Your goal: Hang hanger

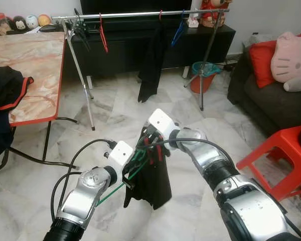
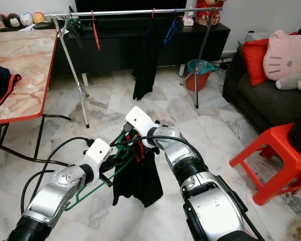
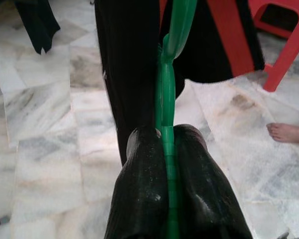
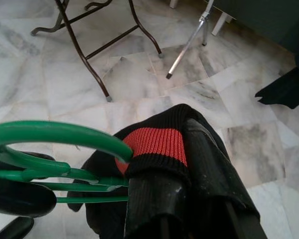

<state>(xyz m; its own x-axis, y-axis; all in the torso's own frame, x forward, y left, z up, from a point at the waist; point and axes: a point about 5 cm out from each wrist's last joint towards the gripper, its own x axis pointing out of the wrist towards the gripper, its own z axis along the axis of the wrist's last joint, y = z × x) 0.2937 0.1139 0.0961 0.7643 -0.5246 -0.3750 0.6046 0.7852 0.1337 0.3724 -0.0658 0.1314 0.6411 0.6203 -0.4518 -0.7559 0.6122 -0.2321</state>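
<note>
A green plastic hanger (image 1: 115,188) is clamped between the two black fingers of my left gripper (image 3: 165,133), which is shut on its thin bar. A black garment with red ribbed trim (image 1: 156,182) hangs from my right gripper over the marble floor. My right gripper (image 1: 151,145) is shut on the garment's red-edged collar (image 4: 157,142), right beside the hanger's hook (image 4: 55,133). Both grippers meet low in front of me. The metal clothes rail (image 1: 140,13) stands across the room, well beyond them.
On the rail hang a red hanger (image 1: 103,32), a blue hanger (image 1: 178,30) and a black garment (image 1: 151,63). A marble-top table (image 1: 35,60) with clothes stands left. A red stool (image 1: 283,155) and dark sofa (image 1: 271,100) are right. A person's foot (image 3: 289,133) rests on the floor.
</note>
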